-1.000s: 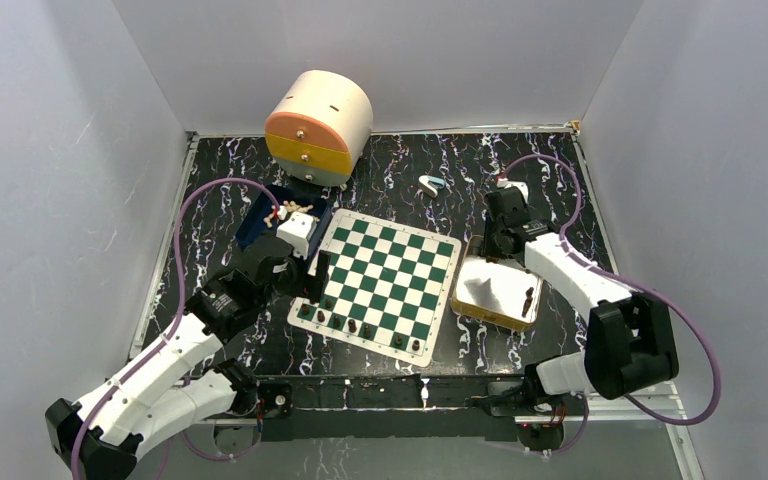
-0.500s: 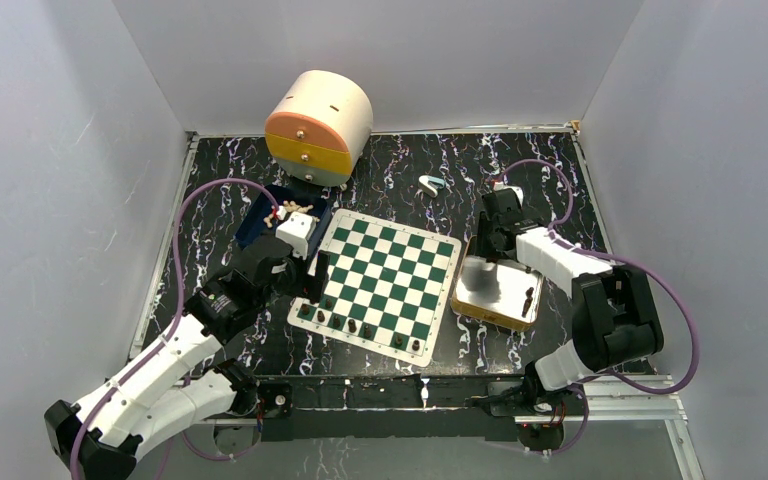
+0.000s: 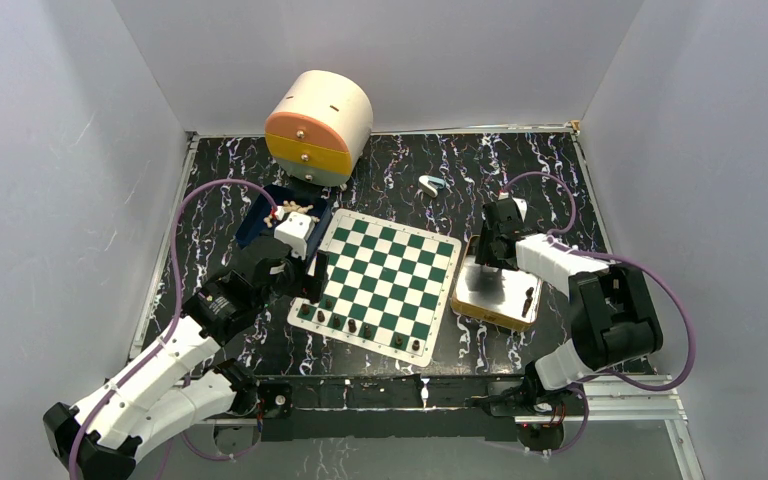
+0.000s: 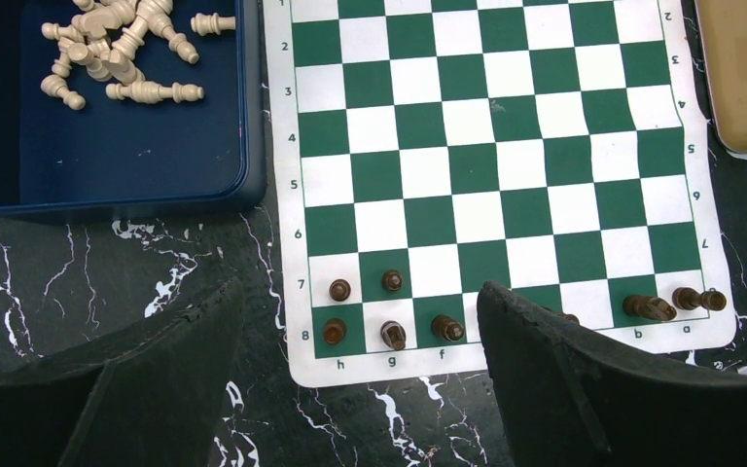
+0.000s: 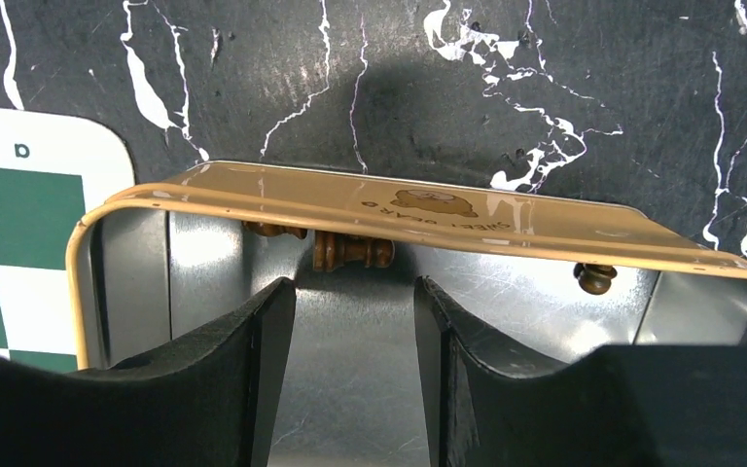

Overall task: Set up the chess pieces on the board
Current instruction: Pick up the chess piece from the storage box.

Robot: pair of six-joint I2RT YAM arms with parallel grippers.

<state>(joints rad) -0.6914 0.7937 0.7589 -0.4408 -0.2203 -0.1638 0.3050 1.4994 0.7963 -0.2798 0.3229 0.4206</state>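
Observation:
The green and white board (image 3: 384, 280) lies mid-table and fills the left wrist view (image 4: 486, 156). Several dark brown pieces (image 4: 390, 334) stand on its near rows. Pale beige pieces (image 4: 117, 49) lie heaped in a blue tray (image 4: 107, 146). My left gripper (image 4: 360, 379) is open and empty above the board's near left corner. My right gripper (image 5: 355, 321) is open and empty inside a tan tin (image 5: 428, 209), just short of a dark piece (image 5: 352, 251) lying against the tin's far wall. Another dark piece (image 5: 594, 278) sits to its right.
A round cream, orange and yellow drawer box (image 3: 318, 126) stands at the back. A small white and teal object (image 3: 431, 184) lies behind the board. The tan tin (image 3: 480, 300) sits right of the board, the blue tray (image 3: 260, 225) left of it.
My right arm has lowered its gripper into the tin's far end. My left arm has barely moved.

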